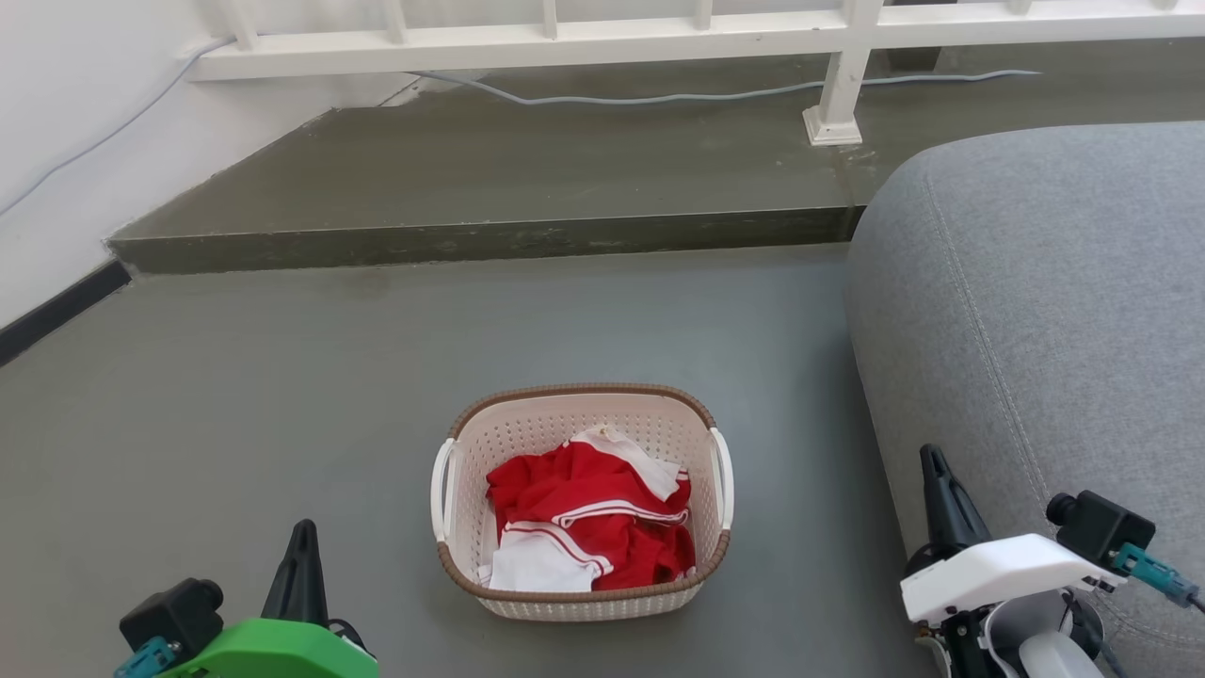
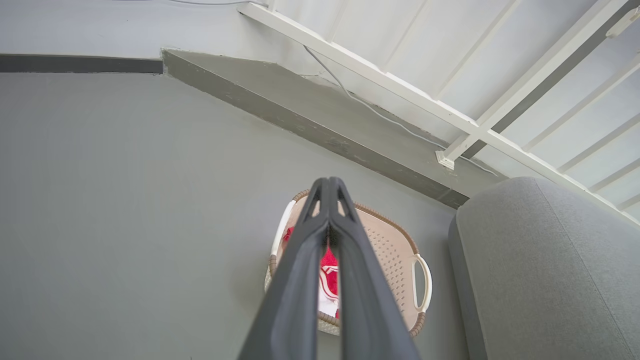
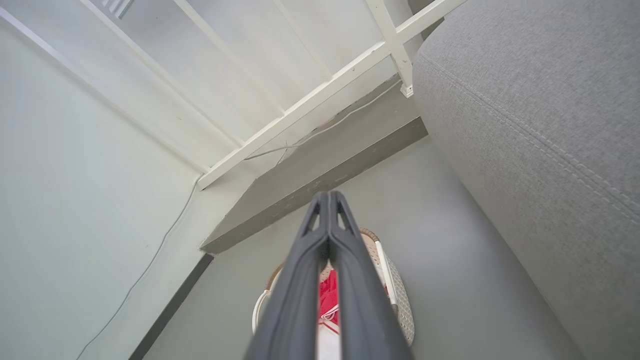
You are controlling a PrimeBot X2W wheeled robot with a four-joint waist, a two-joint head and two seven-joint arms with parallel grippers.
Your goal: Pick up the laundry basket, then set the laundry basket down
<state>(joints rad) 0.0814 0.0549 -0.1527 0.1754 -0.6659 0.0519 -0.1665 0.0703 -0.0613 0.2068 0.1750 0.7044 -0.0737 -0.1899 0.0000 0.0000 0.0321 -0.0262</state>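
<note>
Head downward — both wrists toward laundry basket

Floor: smooth grey, matte, in even soft light.
Platform: low raised step at the back, with a darker front edge.
Railing: white, its post standing on the platform.
Cable: pale, lying along the platform.
Wall: white, on the left, with black skirting.
Sofa: grey fabric with a stitched seam, on the right.

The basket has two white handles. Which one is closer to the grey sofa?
The right handle of the laundry basket, on the side of the sofa; the left handle faces away from it.
</note>
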